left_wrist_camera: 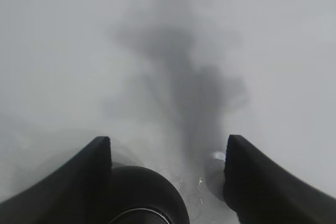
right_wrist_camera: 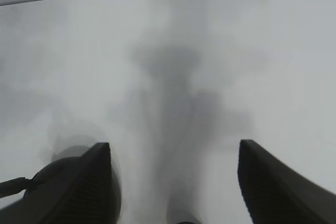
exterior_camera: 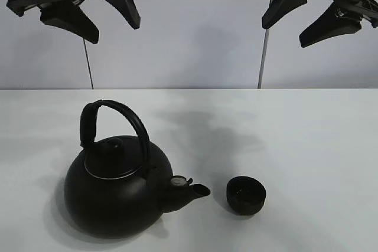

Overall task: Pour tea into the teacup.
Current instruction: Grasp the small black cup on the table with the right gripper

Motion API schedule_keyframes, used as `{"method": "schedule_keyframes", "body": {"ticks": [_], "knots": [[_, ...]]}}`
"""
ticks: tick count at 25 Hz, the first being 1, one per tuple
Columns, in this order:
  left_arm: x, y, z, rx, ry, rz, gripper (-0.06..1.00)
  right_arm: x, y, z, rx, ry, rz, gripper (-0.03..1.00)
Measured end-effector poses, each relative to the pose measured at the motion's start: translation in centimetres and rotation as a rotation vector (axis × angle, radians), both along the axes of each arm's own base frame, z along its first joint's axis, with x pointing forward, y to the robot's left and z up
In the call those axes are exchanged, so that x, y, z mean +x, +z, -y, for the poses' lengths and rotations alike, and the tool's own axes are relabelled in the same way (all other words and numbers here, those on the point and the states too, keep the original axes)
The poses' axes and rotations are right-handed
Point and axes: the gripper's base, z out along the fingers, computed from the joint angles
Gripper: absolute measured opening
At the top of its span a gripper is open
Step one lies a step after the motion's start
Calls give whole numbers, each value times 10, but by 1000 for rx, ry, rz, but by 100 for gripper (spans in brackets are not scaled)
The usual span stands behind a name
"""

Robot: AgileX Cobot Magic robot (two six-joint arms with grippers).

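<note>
A big round black kettle (exterior_camera: pixel 115 190) with an arched handle stands at the front left of the white table (exterior_camera: pixel 307 146), its spout pointing right. The teacup (exterior_camera: pixel 246 195), small, low and matte black, sits just right of the spout, apart from it. My left gripper (exterior_camera: pixel 115 33) hangs high above the kettle, open and empty. The left wrist view shows the left gripper (left_wrist_camera: pixel 168 140) with the kettle (left_wrist_camera: pixel 142 198) low between its fingers. High at the right, my right gripper (exterior_camera: pixel 284 35) is open and empty too. In the right wrist view the right gripper (right_wrist_camera: pixel 173 146) is spread over blurred table.
A pale wall runs behind the table, with two thin vertical poles (exterior_camera: pixel 264 51) against it. The arms cast grey shadows (exterior_camera: pixel 207 128) on the table behind the kettle and cup.
</note>
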Motion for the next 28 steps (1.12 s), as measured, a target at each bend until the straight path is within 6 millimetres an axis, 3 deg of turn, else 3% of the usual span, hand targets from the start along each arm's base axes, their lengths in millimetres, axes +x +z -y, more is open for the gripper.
{"method": "schedule_keyframes", "body": {"ticks": [11, 20, 25, 28], "knots": [[0, 0, 0, 0, 0, 0, 46, -4, -3, 0, -49, 64, -29, 47], [0, 0, 0, 0, 0, 0, 46, -29, -14, 0, -229, 479, -138, 47], [0, 0, 0, 0, 0, 0, 46, -43, -16, -2, -279, 775, -154, 47], [0, 0, 0, 0, 0, 0, 46, -46, -16, -5, -311, 863, -131, 47]]}}
